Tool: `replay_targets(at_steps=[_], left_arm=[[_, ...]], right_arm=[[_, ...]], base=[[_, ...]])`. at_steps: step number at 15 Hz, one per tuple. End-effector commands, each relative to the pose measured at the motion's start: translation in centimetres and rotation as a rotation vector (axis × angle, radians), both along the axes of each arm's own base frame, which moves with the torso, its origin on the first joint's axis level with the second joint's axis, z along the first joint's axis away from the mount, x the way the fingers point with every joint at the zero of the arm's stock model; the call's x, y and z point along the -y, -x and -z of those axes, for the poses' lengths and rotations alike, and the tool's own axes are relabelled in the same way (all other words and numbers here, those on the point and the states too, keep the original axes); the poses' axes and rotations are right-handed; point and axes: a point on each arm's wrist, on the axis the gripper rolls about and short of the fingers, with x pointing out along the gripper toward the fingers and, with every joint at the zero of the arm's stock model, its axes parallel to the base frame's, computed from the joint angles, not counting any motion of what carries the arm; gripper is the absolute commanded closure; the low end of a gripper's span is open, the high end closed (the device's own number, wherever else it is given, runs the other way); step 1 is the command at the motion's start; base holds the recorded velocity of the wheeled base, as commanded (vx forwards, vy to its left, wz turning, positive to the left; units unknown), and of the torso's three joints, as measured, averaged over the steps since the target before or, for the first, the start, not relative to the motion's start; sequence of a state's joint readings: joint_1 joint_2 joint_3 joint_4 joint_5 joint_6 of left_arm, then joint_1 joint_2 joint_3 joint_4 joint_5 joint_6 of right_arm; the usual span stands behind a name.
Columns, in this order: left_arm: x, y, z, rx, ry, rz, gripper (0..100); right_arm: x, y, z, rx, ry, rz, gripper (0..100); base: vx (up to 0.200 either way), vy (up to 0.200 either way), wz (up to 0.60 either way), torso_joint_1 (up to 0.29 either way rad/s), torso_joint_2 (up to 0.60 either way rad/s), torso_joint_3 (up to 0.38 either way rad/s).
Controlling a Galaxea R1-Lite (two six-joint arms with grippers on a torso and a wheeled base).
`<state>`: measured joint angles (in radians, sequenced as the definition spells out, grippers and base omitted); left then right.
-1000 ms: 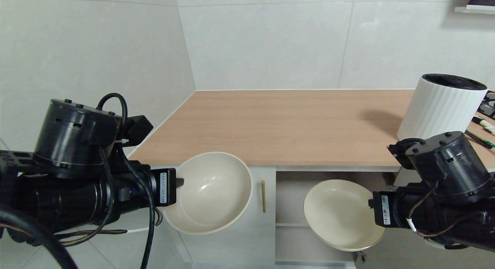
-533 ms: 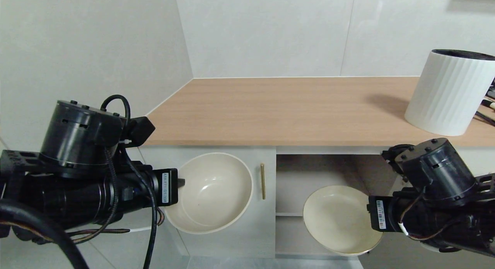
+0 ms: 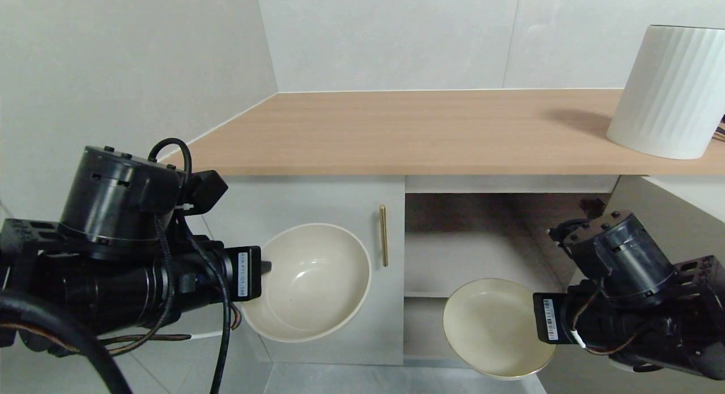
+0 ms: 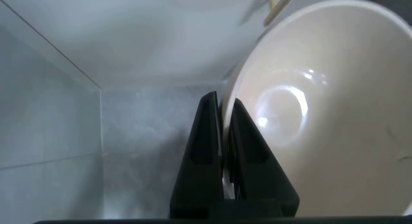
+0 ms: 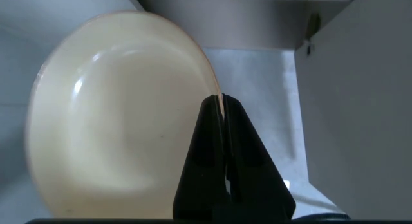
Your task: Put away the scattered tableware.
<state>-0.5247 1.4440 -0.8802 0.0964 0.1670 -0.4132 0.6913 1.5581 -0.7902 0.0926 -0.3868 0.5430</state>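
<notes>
A deep cream bowl [image 3: 308, 281] hangs in front of the closed left cabinet door, below the counter. My left gripper [image 3: 265, 266] is shut on its near rim. In the left wrist view the fingers [image 4: 207, 127] pinch the bowl [image 4: 322, 114] at its edge. A shallow cream plate [image 3: 493, 326] is held by its rim in my right gripper [image 3: 538, 323], which is shut on it. The plate hangs in front of the open right cabinet compartment, about level with the inner shelf. The right wrist view shows the plate [image 5: 122, 114] clamped in that gripper [image 5: 222, 108].
The wooden counter [image 3: 425, 128] carries a white ribbed container [image 3: 668, 88] at its right end. The left cabinet door has a brass handle [image 3: 383, 235]. The right compartment stands open with a shelf [image 3: 436, 295], its door [image 3: 668, 213] swung out on the right.
The head view has sunk, so the counter sits higher in the picture. Both arms came down with it, bowl and plate still held; the plate is now level with the cabinet shelf.
</notes>
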Motion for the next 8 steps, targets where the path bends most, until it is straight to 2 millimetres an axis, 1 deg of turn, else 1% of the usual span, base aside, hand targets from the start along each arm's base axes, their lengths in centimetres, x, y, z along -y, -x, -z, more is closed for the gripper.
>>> replay_targets(at_steps=[1, 2, 3, 4, 7, 8], left_arm=[[0.02, -0.05, 0.05, -0.002, -0.002, 0.0, 100], [0.01, -0.02, 0.02, -0.001, -0.001, 0.0, 100], [0.02, -0.05, 0.05, -0.002, -0.002, 0.0, 100], [0.03, -0.04, 0.05, -0.002, -0.001, 0.001, 100], [0.07, -0.13, 0.16, -0.006, -0.003, 0.001, 100], [0.12, -0.2, 0.18, -0.006, -0.003, 0.001, 100]], right_arm=[[-0.2, -0.22, 0.5, -0.017, 0.013, 0.0, 100], [-0.23, -0.26, 0.58, -0.019, 0.014, 0.0, 100], [-0.26, -0.3, 0.65, -0.022, 0.016, 0.0, 100], [-0.26, -0.3, 0.65, -0.022, 0.016, 0.0, 100], [-0.21, -0.23, 0.7, -0.025, 0.019, -0.002, 100], [-0.44, -0.49, 0.71, -0.033, 0.009, -0.018, 100]], base=[[0.0, 0.0, 0.0, -0.041, 0.44, 0.369], [0.0, 0.0, 0.0, -0.041, 0.43, 0.398], [0.0, 0.0, 0.0, -0.027, 0.3, 0.271], [0.0, 0.0, 0.0, -0.022, 0.18, 0.149], [0.0, 0.0, 0.0, -0.005, 0.06, 0.042], [0.0, 0.0, 0.0, 0.0, 0.0, 0.0]])
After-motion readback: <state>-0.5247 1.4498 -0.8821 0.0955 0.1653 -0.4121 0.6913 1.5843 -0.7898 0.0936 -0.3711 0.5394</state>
